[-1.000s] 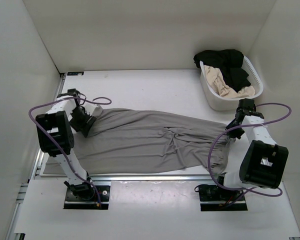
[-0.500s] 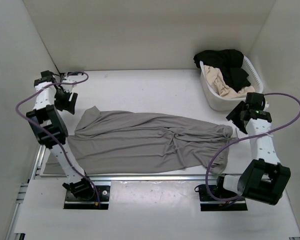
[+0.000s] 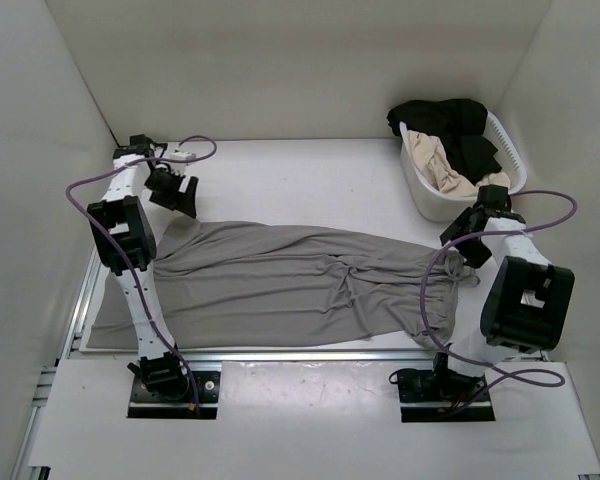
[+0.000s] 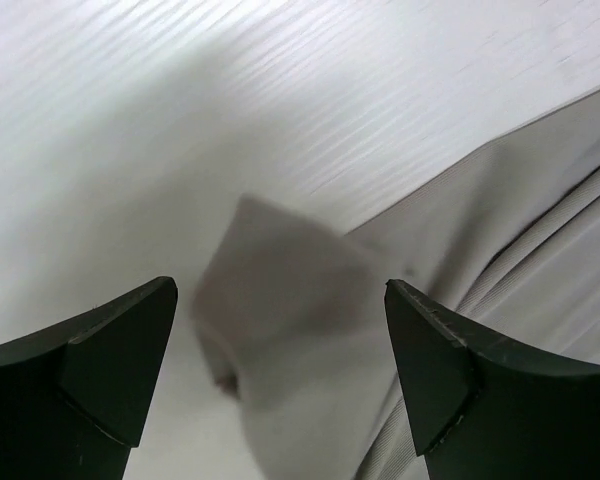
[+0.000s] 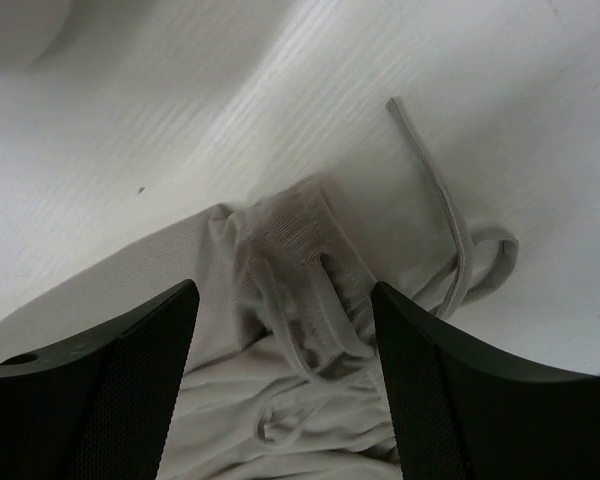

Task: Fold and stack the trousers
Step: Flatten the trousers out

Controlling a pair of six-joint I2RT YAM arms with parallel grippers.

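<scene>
The grey trousers [image 3: 290, 280] lie spread flat across the table, leg ends to the left and gathered waist to the right. My left gripper [image 3: 183, 203] hovers open over the far leg-end corner. In the left wrist view that turned-up corner [image 4: 280, 330] shows blurred below the wide-apart fingers of the gripper [image 4: 280, 292], and nothing is pinched. My right gripper [image 3: 458, 245] stands open over the waist's far corner. Its own view shows the waistband [image 5: 300, 245] and loose drawstring [image 5: 450, 215] beneath the open gripper [image 5: 282, 292].
A white basket [image 3: 420, 195] with a black garment [image 3: 450, 125] and a beige garment [image 3: 450, 170] stands at the back right, close behind the right arm. White walls enclose the table [image 3: 300, 175] on three sides.
The right gripper has opened and let go of the trousers. The left one swung off to the far left and came back over the leg-end corner. The right one lifted and returned over the waist.
</scene>
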